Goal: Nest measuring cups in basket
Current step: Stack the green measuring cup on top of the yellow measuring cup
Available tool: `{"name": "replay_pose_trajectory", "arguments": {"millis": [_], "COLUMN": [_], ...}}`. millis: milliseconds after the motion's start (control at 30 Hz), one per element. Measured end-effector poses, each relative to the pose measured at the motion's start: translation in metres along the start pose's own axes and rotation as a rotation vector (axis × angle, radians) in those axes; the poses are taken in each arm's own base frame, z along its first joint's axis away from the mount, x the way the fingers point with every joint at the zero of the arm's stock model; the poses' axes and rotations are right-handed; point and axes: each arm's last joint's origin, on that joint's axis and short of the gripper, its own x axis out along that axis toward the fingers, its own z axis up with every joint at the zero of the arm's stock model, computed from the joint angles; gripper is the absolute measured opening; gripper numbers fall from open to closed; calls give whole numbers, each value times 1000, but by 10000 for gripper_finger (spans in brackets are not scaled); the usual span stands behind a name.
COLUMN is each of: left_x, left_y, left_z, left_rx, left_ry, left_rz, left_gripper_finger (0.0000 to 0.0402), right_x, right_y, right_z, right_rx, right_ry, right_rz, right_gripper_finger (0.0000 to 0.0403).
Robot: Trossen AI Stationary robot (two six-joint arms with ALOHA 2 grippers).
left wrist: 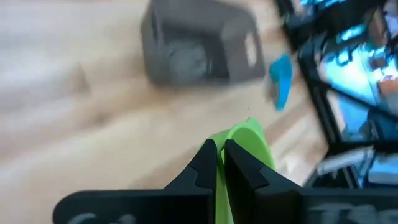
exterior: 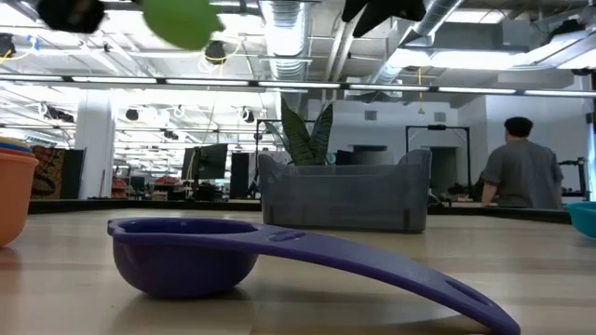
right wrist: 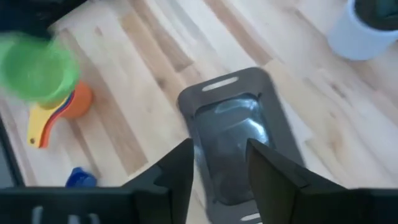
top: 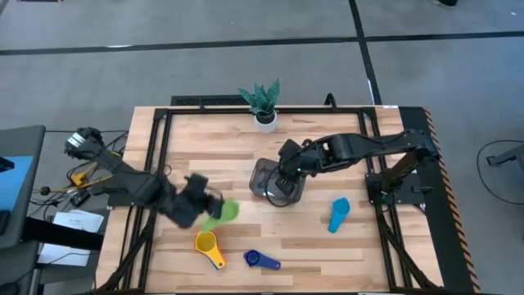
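Note:
My left gripper [top: 201,206] [left wrist: 219,154] is shut on the green measuring cup [top: 224,212] [exterior: 182,20], high above the table's near-left part. My right gripper [top: 285,185] [right wrist: 217,165] hangs open over the dark grey basket [top: 266,179] [right wrist: 239,127] [exterior: 345,194], which stands at mid-table. Whether it touches the basket I cannot tell. An orange and yellow cup stack [top: 209,245] [right wrist: 62,107], a dark blue cup [top: 262,260] [exterior: 186,253] and a light blue cup [top: 338,215] [left wrist: 281,78] rest on their bowls on the table. No red cup shows. My left gripper pinches the green cup's flat handle [left wrist: 219,186] between its two fingers. The bowl [left wrist: 249,142] sticks out past the fingertips. The cup is lifted clear of the table.
A white pot with a green plant [top: 264,105] [right wrist: 364,28] stands near the far edge, behind the basket. Bare wood lies between the basket and the loose cups. A person [exterior: 517,172] stands in the room beyond the table.

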Motion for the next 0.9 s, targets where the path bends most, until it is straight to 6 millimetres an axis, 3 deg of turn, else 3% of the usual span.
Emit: {"name": "replay_pose_trajectory", "arguments": {"millis": [233,500,900], "left_x": [-22,-6,5], "left_y": [23,35,41], "left_z": [-50,-94,-105], "left_rx": [-11,-39,-3], "left_ry": [151,241,250], "left_rz": [134,282,346], "left_gripper_finger": [0,0,10], "right_x": [6,12,9], "right_y": [-3,0,6], "right_z": [3,2,-3], "right_rx": [-28,-30,-12], "right_ry": [6,22,27], "right_rz": [-12,-8,10], "right_gripper_finger": [182,171,183]}}
